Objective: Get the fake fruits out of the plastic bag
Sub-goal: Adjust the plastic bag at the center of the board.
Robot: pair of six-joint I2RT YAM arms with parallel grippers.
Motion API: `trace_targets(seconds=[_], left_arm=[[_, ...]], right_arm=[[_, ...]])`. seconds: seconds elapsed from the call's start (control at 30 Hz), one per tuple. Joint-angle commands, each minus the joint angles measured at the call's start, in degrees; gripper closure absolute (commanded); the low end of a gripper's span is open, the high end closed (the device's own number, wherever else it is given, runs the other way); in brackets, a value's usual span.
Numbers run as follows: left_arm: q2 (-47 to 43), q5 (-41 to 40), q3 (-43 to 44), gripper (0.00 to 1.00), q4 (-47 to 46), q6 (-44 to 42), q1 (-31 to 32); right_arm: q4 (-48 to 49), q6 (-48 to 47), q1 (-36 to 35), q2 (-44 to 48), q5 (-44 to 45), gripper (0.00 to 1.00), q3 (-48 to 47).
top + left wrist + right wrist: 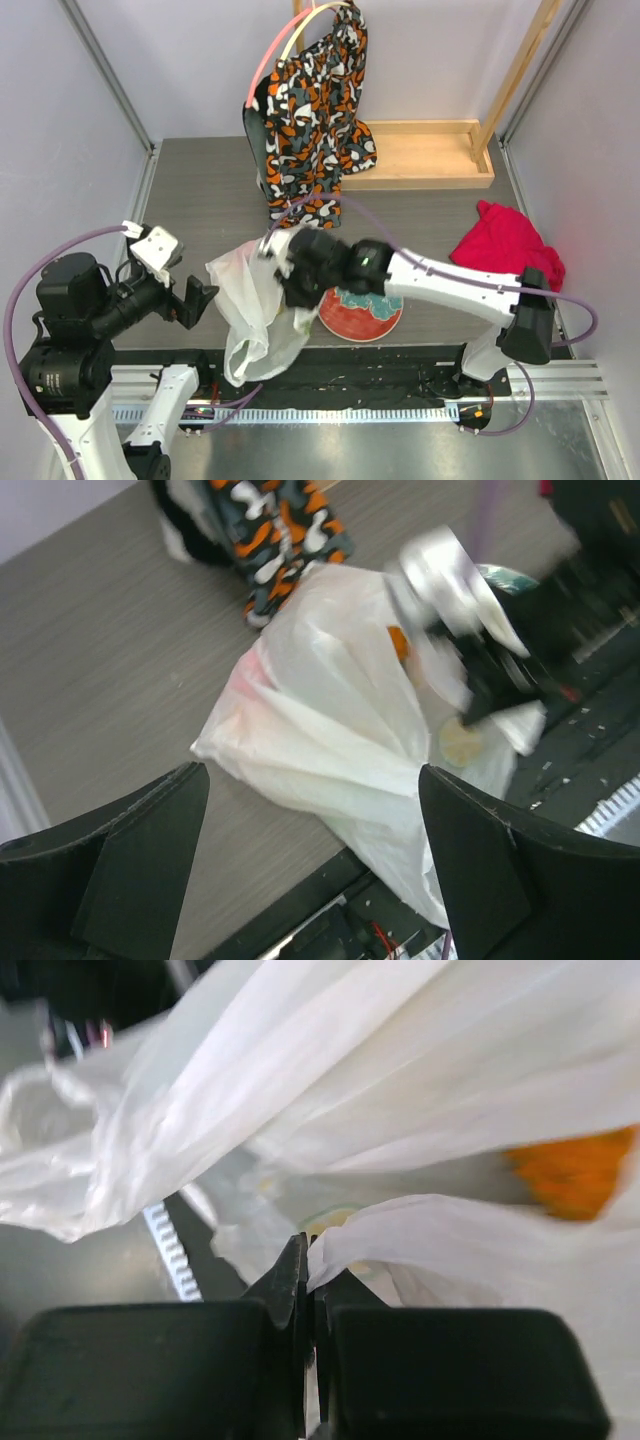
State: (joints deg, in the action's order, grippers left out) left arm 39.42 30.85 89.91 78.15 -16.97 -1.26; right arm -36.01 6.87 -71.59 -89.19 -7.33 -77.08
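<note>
Grey wood-grain table (200, 190), white walls. Plastic bag (250, 300) crumpled at lower centre-left, just left of plate (375, 318). Right gripper (308, 1260) jaws pressed together, pinching fold of bag. Left gripper (312, 775) jaws spread wide, just left of bag, nothing between them. Orange fruit (575, 1172) shows through film, inside bag.

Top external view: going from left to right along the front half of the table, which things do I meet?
left gripper → plastic bag → red-and-teal plate → red cloth
</note>
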Motion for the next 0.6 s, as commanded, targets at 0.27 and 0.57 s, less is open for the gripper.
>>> trace_targets(seconds=[0.27, 0.57], left_arm=[[1.1, 16.53, -8.07, 0.05, 4.22, 5.87, -0.41], [13.48, 14.52, -16.87, 0.13, -2.64, 2.12, 8.71]], right_arm=[[6.12, 8.58, 14.72, 0.95, -12.09, 0.99, -12.2], [7.62, 9.29, 24.21, -12.04, -14.11, 0.99, -27.13]])
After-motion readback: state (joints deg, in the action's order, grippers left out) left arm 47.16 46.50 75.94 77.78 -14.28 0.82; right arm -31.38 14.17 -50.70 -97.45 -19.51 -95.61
